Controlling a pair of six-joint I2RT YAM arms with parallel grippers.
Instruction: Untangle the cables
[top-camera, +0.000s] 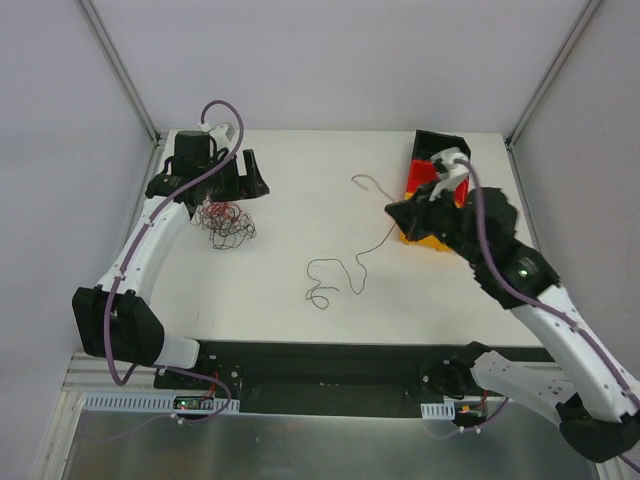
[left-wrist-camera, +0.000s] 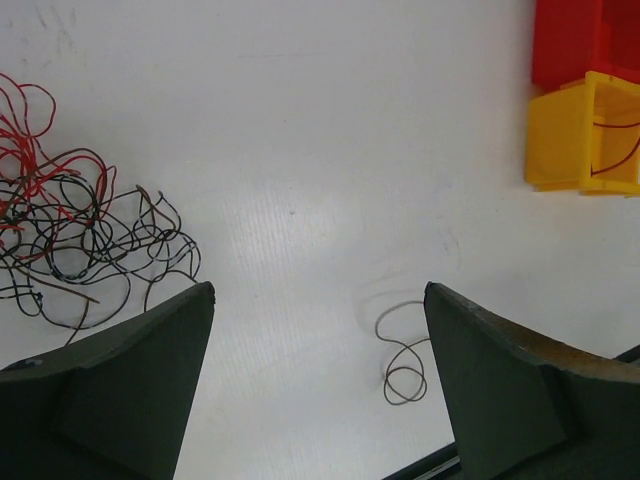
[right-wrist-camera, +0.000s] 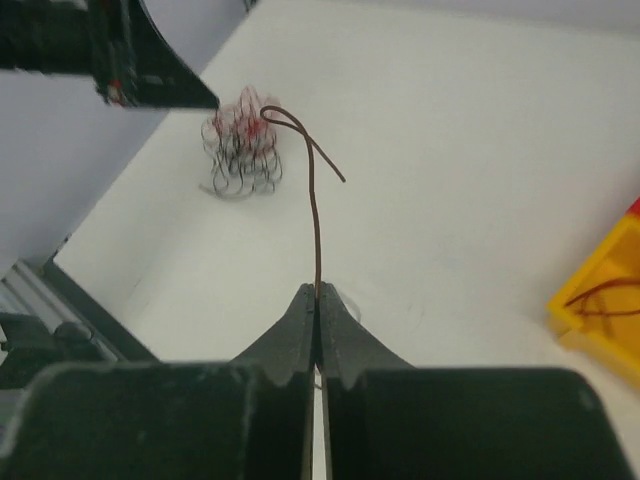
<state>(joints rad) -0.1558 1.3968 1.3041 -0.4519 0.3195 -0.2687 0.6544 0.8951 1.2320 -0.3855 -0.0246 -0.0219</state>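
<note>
- The left hand (left-wrist-camera: 318, 292) hangs open over the far-left part of the table (left-wrist-camera: 330, 140), gripping nothing.
- The tangle of red and black cables (left-wrist-camera: 70, 225) lies just beside it, near the table's left edge.
- The right hand (right-wrist-camera: 317, 295) is closed on a single cable (right-wrist-camera: 315, 215), near the yellow bin (right-wrist-camera: 600, 290) on the right side.
- Part of that cable lies on the white table between the tangle and the bin.

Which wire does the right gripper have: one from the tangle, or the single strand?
The single dark strand, pinched in the shut right gripper. The red-and-black tangle lies apart, beside the open left gripper, untouched.
</note>
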